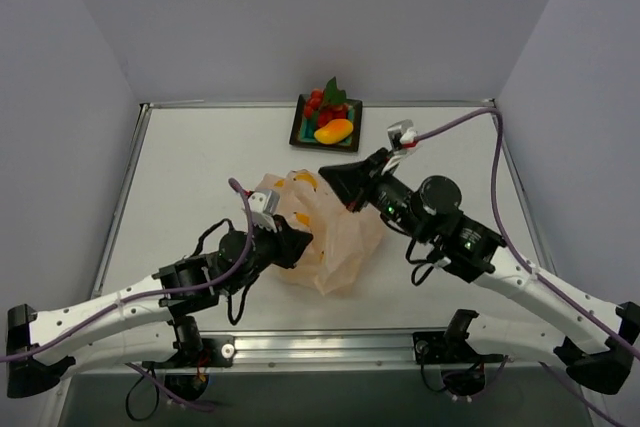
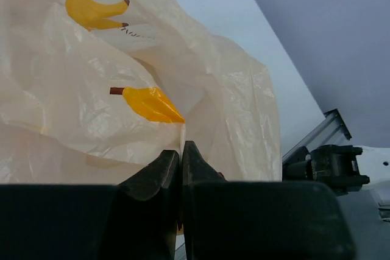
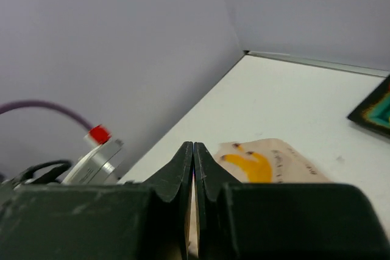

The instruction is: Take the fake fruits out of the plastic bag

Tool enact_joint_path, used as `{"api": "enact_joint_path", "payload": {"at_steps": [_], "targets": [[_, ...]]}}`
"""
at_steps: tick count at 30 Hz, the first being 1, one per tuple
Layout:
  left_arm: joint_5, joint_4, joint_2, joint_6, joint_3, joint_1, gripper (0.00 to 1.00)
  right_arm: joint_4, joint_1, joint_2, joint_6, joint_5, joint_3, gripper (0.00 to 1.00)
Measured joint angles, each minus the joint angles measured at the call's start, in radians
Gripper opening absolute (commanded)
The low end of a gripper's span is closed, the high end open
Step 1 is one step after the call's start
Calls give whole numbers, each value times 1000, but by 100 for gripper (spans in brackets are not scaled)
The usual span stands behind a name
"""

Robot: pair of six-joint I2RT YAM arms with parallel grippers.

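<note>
The crinkly peach plastic bag printed with yellow bananas (image 1: pixel 340 237) lies mid-table, its near-left edge pinched in the closed left gripper (image 2: pixel 181 150). The right gripper (image 3: pixel 193 150) is pressed together above the bag, and I cannot tell whether it has caught any film. The red grape cluster (image 1: pixel 322 105) and yellow-orange mango (image 1: pixel 334 131) sit on the square dark tray (image 1: pixel 299 139) and no orange shows; if it remains inside, pulling may tear the thin film or slip it free.

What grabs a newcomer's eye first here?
The plastic bag, peach with banana prints, lies crumpled in the middle of the table. The shut left gripper pinches its near-left side, and the right gripper is shut above the bag. At the far edge, a dark tray already holds the grape cluster and the mango.
</note>
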Motion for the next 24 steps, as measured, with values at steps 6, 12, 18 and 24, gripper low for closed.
{"api": "enact_joint_path", "payload": {"at_steps": [6,12,18,24], "targets": [[-69,-16,-214,-44,-132,0,2,-94,294,-58,31,104,-37,0],[-168,-188,-457,-92,-205,0,2,-155,510,86,42,292,-40,0],[-219,-283,-527,-122,-212,0,2,-211,544,253,48,492,-17,0],[-224,-311,-527,-141,-269,0,2,-235,527,463,41,625,10,3]]}}
